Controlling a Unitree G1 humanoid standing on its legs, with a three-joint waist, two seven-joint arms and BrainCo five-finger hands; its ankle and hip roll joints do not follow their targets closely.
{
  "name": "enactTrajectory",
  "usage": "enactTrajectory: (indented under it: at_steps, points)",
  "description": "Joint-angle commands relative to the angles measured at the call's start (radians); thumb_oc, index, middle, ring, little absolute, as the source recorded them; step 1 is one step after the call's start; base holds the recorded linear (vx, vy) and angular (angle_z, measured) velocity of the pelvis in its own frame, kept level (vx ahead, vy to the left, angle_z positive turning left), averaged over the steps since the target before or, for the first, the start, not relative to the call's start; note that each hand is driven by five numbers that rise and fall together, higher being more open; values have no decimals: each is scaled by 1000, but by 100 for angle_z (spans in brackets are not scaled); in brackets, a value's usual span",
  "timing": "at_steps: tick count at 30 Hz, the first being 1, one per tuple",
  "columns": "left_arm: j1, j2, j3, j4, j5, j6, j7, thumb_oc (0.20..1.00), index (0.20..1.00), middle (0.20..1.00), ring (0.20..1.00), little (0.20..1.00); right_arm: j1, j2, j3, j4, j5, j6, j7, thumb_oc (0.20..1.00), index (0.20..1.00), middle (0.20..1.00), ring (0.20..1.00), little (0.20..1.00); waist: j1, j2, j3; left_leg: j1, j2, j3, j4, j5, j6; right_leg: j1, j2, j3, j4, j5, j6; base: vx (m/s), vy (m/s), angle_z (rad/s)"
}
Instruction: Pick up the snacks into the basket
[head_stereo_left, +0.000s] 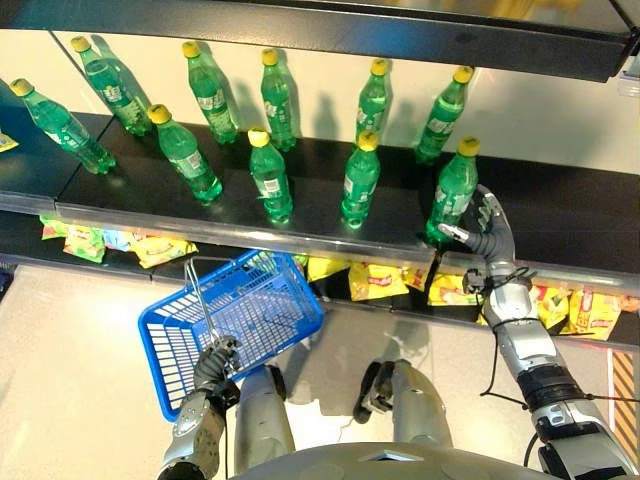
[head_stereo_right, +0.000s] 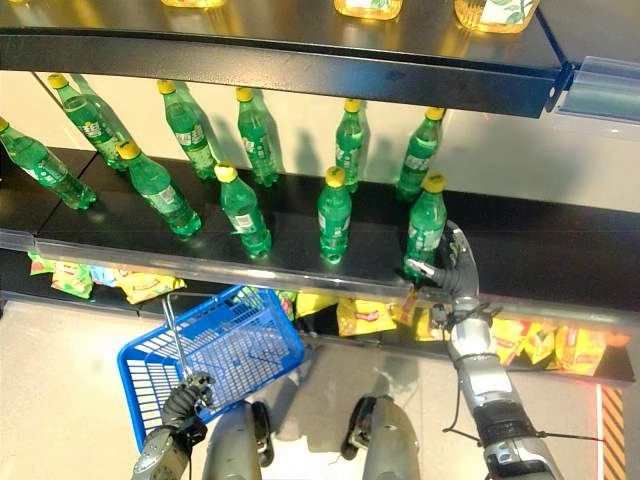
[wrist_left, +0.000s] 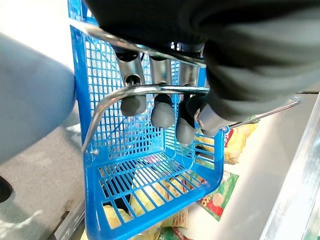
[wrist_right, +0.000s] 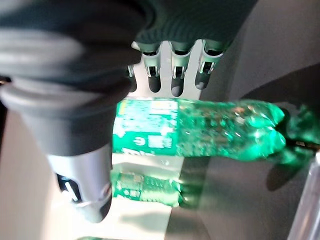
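Green bottles (head_stereo_left: 271, 174) crowd a black shelf (head_stereo_left: 560, 215) – right hand (head_stereo_left: 487, 235) fingers spread around one bottle (head_stereo_left: 453, 192); left hand (head_stereo_left: 215, 362) clamps blue basket (head_stereo_left: 235, 320) handle.

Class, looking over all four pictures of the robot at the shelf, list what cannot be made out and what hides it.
1. Snack packets: partly hidden under the bottle shelf in the eye views.
2. Right hand on the front right bottle: the right wrist view shows fingers behind it, but not whether they close.
3. Bottle cap: hidden by the dark cover in the right wrist view.
4. Basket handle: partly covered by the left hand.
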Motion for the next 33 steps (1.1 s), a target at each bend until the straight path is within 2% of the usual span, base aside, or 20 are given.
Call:
enactTrajectory:
  at_steps: [1, 11, 14, 15, 16, 17, 19, 20, 21, 23, 24, 27, 28, 29, 30, 31, 32, 33]
  points:
    - [26, 28, -23, -80, -9, -42, -17, 200, 200, 200, 200, 200, -68, 3, 12, -2, 1, -36, -6, 1000, 1000, 1000, 1000, 1000, 24, -1, -25, -32, -14, 44, 52, -24, 54, 29, 5, 18, -62, 54, 106, 3, 10, 3]
    - [26, 32, -32, -89, -16, -38, -18, 200, 200, 200, 200, 200, -152, -1, 46, 81, -19, -11, -29, 1000, 1000, 1000, 1000, 1000, 41, -3, -22, -29, -22, 40, 48, -22, 55, 34, -2, 15, -61, 58, 111, 2, 7, 5]
    - [26, 39, -34, -92, -25, -37, -18, 200, 200, 200, 200, 200, -209, -11, 56, 172, -25, 8, -43, 1000, 1000, 1000, 1000, 1000, 55, -3, -18, -30, -24, 35, 56, -26, 57, 38, -7, 13, -51, 56, 112, 0, 0, 0]
    - [26, 38, -34, -92, -25, -37, -18, 200, 200, 200, 200, 200, -211, -11, 57, 173, -25, 7, -43, 878, 878, 878, 878, 878, 55, -3, -17, -30, -24, 35, 56, -26, 57, 38, -7, 13, -51, 56, 112, -8, 13, 6]
    - [22, 42, -35, -89, -28, -37, -18, 200, 200, 200, 200, 200, -248, -23, 70, 216, -38, 15, -53, 507, 507, 507, 507, 507, 60, -2, -14, -30, -26, 34, 58, -27, 57, 39, -9, 14, -48, 58, 113, -6, 11, 5]
    - [24, 45, -37, -87, -30, -37, -18, 200, 200, 200, 200, 200, -273, -31, 74, 232, -47, 19, -59, 200, 200, 200, 200, 200, 64, -1, -14, -30, -28, 33, 60, -28, 58, 40, -9, 14, -47, 58, 114, -5, 19, 7]
    - [24, 48, -30, -86, -31, -33, -18, 200, 200, 200, 200, 200, -317, -44, 94, 259, -60, 32, -55, 200, 200, 200, 200, 200, 67, -2, -12, -25, -30, 32, 56, -27, 58, 44, -9, 14, -47, 61, 115, 1, 12, 6]
    - [27, 52, -25, -91, -32, -30, -18, 200, 200, 200, 200, 200, -352, -72, 125, 247, -135, 55, -57, 758, 758, 758, 758, 758, 67, -4, -13, -21, -31, 33, 49, -25, 58, 47, -9, 15, -50, 60, 115, 2, 4, 4]
    - [27, 51, -25, -91, -31, -29, -18, 200, 200, 200, 200, 200, -352, -71, 125, 247, -136, 57, -58, 1000, 1000, 1000, 1000, 1000, 66, -3, -12, -20, -31, 33, 49, -25, 58, 47, -9, 15, -50, 60, 115, 0, 0, 0]
    - [22, 49, -7, -87, -18, -28, -16, 200, 200, 200, 200, 200, -366, -110, 132, 182, -279, 82, -77, 1000, 1000, 1000, 1000, 1000, 59, -6, -10, -18, -30, 33, 49, -28, 58, 44, -8, 17, -46, 58, 115, 0, 0, 0]
    - [22, 49, -7, -86, -17, -28, -16, 200, 200, 200, 200, 200, -365, -110, 132, 180, -280, 84, -77, 1000, 1000, 1000, 1000, 1000, 59, -5, -10, -19, -30, 33, 49, -28, 58, 44, -9, 17, -45, 58, 115, 0, 0, 0]
    - [5, 40, 7, -64, -8, -27, -21, 200, 200, 200, 200, 200, -367, -138, 124, 141, -406, 109, -90, 1000, 1000, 1000, 1000, 1000, 57, -10, -8, -18, -33, 27, 48, -28, 58, 43, -7, 17, -44, 55, 114, 8, -9, 2]
    - [4, 37, 7, -63, -10, -27, -23, 200, 200, 200, 200, 200, -365, -140, 120, 133, -426, 115, -93, 1000, 1000, 1000, 1000, 1000, 57, -11, -8, -17, -33, 27, 47, -29, 58, 42, -7, 16, -44, 55, 114, -60, -10, 5]
    - [4, 35, 9, -64, -11, -26, -23, 200, 200, 200, 200, 200, -366, -142, 115, 121, -444, 117, -96, 1000, 1000, 1000, 1000, 1000, 55, -12, -7, -24, -33, 36, 36, -3, 70, 37, -9, 6, -57, 77, 102, 10, -3, 5]
    - [5, 35, 9, -63, -11, -26, -23, 200, 200, 200, 200, 200, -364, -141, 116, 121, -444, 118, -95, 1000, 1000, 1000, 1000, 1000, 56, -11, -8, -16, -33, 27, 47, -30, 58, 42, -7, 16, -44, 55, 115, 9, -6, 6]
    - [1, 32, 7, -63, -9, -26, -25, 200, 200, 200, 200, 200, -365, -140, 111, 115, -467, 119, -100, 1000, 1000, 1000, 1000, 1000, 55, -11, -7, -15, -33, 26, 48, -31, 58, 41, -6, 16, -42, 54, 115, 3, -6, 5]
    - [0, 32, 7, -64, -9, -26, -25, 200, 200, 200, 200, 200, -366, -140, 110, 114, -467, 119, -100, 1000, 1000, 1000, 1000, 1000, 55, -12, -6, -23, -33, 36, 37, -5, 70, 36, -8, 6, -56, 76, 102, -67, -6, 3]
    - [-3, 31, 7, -62, -8, -25, -25, 200, 200, 200, 200, 200, -364, -140, 109, 113, -473, 122, -101, 1000, 1000, 1000, 1000, 1000, 55, -12, -5, -23, -34, 35, 37, -5, 71, 36, -8, 6, -56, 76, 102, -66, -5, 1]
